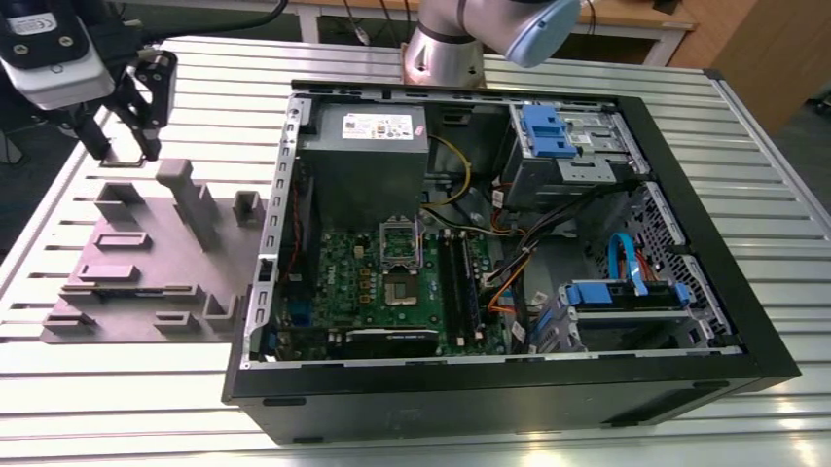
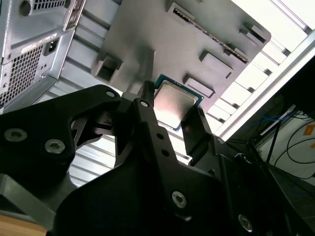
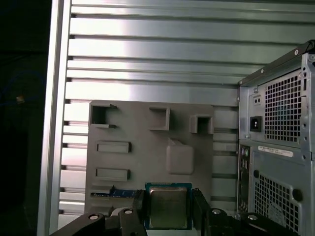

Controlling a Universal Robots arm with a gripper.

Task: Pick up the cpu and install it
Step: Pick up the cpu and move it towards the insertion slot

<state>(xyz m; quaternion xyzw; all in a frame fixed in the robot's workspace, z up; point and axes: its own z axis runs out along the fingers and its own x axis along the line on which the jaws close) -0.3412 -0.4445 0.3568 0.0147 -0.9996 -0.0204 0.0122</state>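
My gripper (image 1: 124, 149) at exterior view's upper left, open slatted table (image 1: 195, 58) around, computer case (image 1: 520, 394) well apart, jaws clamped on the cpu (image 3: 168, 212), square, silvery top, green rim.

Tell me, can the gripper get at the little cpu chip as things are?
Probably yes. In both wrist views the cpu sits squarely in line with the gripper, over the edge of the grey tray, and nothing lies between them.

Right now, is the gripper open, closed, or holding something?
Gripper: fingers closed on the small flat square silvery-grey cpu.
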